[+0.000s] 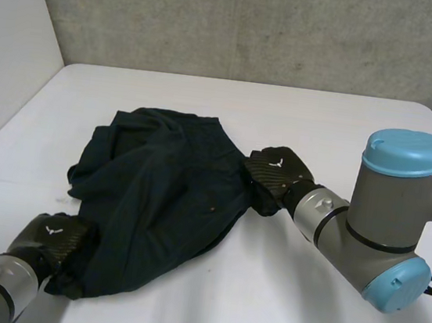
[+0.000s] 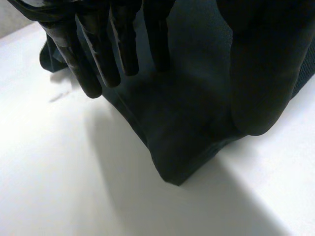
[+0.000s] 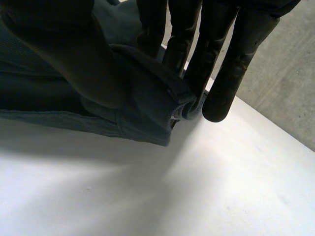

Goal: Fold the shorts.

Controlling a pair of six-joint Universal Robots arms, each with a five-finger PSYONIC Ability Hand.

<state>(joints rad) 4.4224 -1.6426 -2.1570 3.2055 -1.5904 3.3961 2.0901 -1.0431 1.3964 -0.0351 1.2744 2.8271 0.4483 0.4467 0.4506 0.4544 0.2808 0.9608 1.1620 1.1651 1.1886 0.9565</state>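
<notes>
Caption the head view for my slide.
Dark shorts lie crumpled on the white table, left hand open at a near corner, right hand pinching the opposite edge.

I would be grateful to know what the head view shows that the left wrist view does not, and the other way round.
Head view: the whole dark shorts lying crumpled, and the right hand at their right edge. Left wrist view: up close, a corner of the shorts lying between the thumb and fingers of the left hand. Both: the shorts, the left hand at their near-left corner, the white table and the grey wall.
</notes>
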